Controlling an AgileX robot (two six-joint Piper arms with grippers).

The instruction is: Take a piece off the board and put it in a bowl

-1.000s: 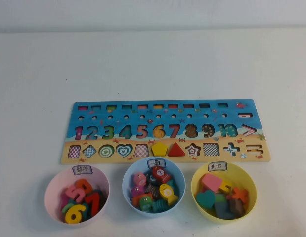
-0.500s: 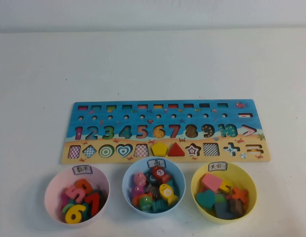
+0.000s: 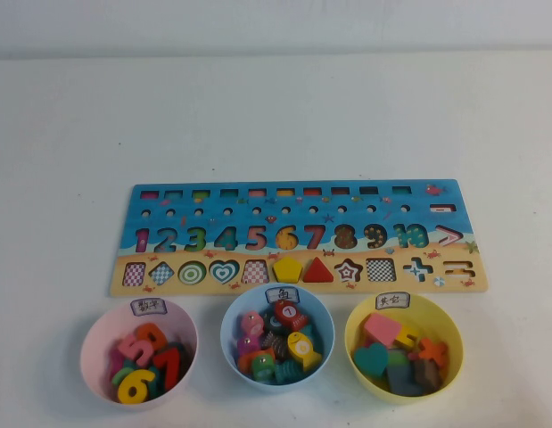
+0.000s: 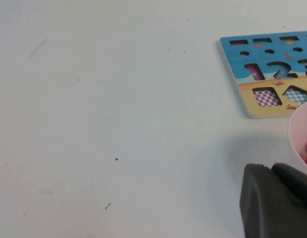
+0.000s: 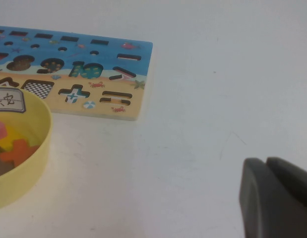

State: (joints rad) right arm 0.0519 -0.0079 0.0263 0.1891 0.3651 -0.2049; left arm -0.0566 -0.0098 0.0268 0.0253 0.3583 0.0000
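Note:
The yellow pentagon piece [image 3: 287,269] lies in its slot in the sandy bottom row of the board [image 3: 293,209], just left of the red triangle [image 3: 317,270]. The yellow bowl [image 3: 449,321] stands in front of the board's right end and holds several shape pieces. Neither arm shows in the high view. My left gripper [image 4: 271,167] is shut and empty, low over the bare table, nearer than the bowls. My right gripper [image 5: 266,161] is shut and empty, nearer than the yellow bowl [image 5: 29,168].
A pink bowl [image 3: 95,326] of number pieces and a blue bowl [image 3: 233,314] of fish pieces stand in a row with the yellow one along the board's near edge. The pink bowl's rim [image 4: 298,130] is close to my left gripper.

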